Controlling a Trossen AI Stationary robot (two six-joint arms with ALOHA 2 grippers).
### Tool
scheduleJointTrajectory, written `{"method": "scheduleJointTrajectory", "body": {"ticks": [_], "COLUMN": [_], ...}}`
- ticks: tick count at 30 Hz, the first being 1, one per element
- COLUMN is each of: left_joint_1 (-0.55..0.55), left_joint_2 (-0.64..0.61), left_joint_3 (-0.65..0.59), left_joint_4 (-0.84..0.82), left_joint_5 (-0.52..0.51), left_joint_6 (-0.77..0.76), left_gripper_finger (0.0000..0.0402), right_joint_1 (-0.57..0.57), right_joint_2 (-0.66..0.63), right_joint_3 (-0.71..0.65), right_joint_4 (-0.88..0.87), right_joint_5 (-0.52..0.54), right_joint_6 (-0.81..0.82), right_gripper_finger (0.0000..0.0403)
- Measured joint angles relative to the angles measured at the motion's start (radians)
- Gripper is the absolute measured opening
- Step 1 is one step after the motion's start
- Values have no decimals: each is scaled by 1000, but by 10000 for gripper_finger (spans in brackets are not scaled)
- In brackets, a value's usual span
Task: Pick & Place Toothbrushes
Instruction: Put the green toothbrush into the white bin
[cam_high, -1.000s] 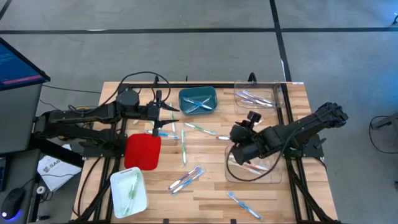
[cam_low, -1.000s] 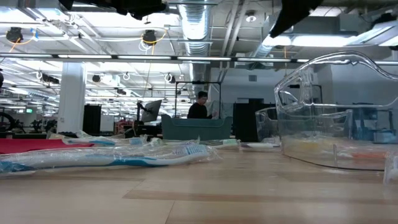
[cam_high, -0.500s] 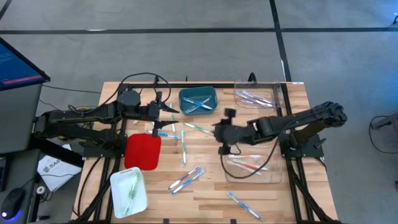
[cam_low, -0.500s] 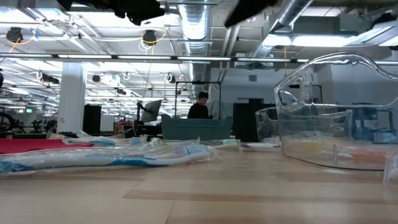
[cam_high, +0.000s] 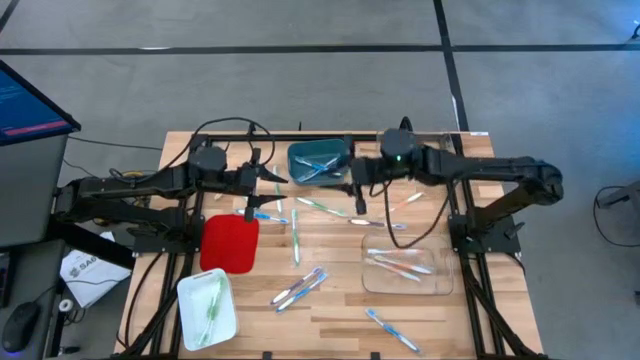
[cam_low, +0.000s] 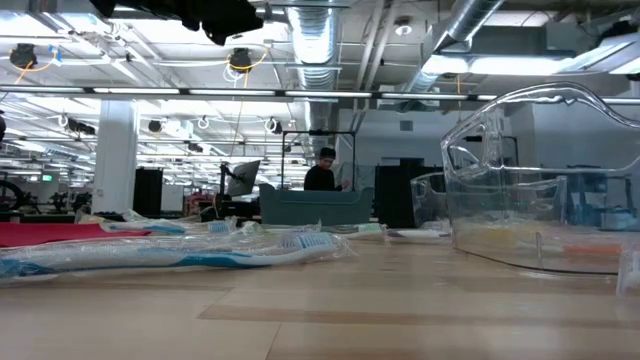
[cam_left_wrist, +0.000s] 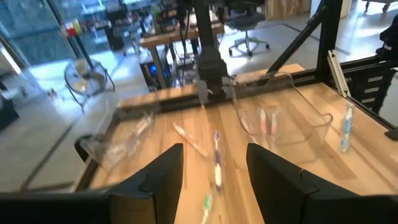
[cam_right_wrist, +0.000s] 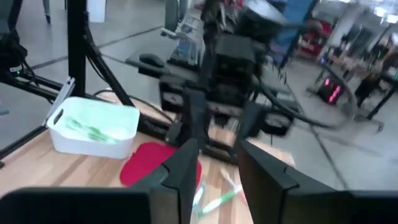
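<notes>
Toothbrushes lie scattered on the wooden table: green ones (cam_high: 320, 207), a blue one (cam_high: 268, 215), a pink-and-blue group (cam_high: 300, 288) and one near the front edge (cam_high: 390, 330). More lie in the blue bin (cam_high: 318, 163), the white bin (cam_high: 207, 300), the near clear tray (cam_high: 402, 263) and the far clear tray (cam_high: 412, 156). My left gripper (cam_high: 272, 178) hovers open left of the blue bin, empty (cam_left_wrist: 214, 180). My right gripper (cam_high: 350, 182) hovers open right of that bin, facing the left arm, and is empty (cam_right_wrist: 217, 180).
A red tray (cam_high: 230, 242) lies between the white bin and the scattered brushes. Black cables (cam_high: 225, 130) loop near the far edge. In the low view a wrapped blue toothbrush (cam_low: 180, 250) and the clear tray (cam_low: 540, 200) stand close. A person (cam_low: 322, 170) sits in the room beyond.
My right arm has swung from above the near clear tray toward the far edge and the table's left, and now reaches level beside the blue bin, facing the left arm. The orange-red brushes in the near tray now show uncovered.
</notes>
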Motion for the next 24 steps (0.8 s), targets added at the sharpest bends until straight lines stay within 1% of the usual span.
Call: {"method": "scheduleJointTrajectory", "body": {"ticks": [3, 7, 9, 10, 12, 14, 16, 18, 19, 21, 24], "left_joint_1": [0, 0, 0, 0, 0, 0, 0, 0, 0, -3, -21], "left_joint_2": [-1, -6, 6, 10, 16, 16, 17, 17, 16, 7, 7], "left_joint_3": [0, 0, 0, 0, 0, 0, 0, 0, 0, 0, 0], "left_joint_4": [-44, -44, -43, -48, -53, -77, -107, -140, -158, -205, -276], "left_joint_5": [0, 1, 0, -3, -8, -19, -25, -26, -26, -26, -36], "left_joint_6": [-11, -11, -10, -11, -13, -31, -45, -64, -67, -70, -71], "left_gripper_finger": [173, 173, 173, 173, 173, 173, 173, 173, 173, 173, 173], "right_joint_1": [-37, -56, -92, -117, -175, -230, -273, -295, -304, -314, -301], "right_joint_2": [-6, -3, -26, -43, -63, -73, -78, -84, -84, -82, -82], "right_joint_3": [-4, -63, -93, -115, -173, -244, -304, -341, -349, -355, -355], "right_joint_4": [-42, 17, 34, 65, 181, 304, 447, 555, 580, 591, 605], "right_joint_5": [-33, -48, -87, -117, -204, -304, -374, -390, -390, -388, -400], "right_joint_6": [24, 43, 54, 65, 108, 180, 261, 333, 365, 398, 394], "right_gripper_finger": [108, 108, 108, 108, 108, 108, 108, 108, 108, 108, 108]}}
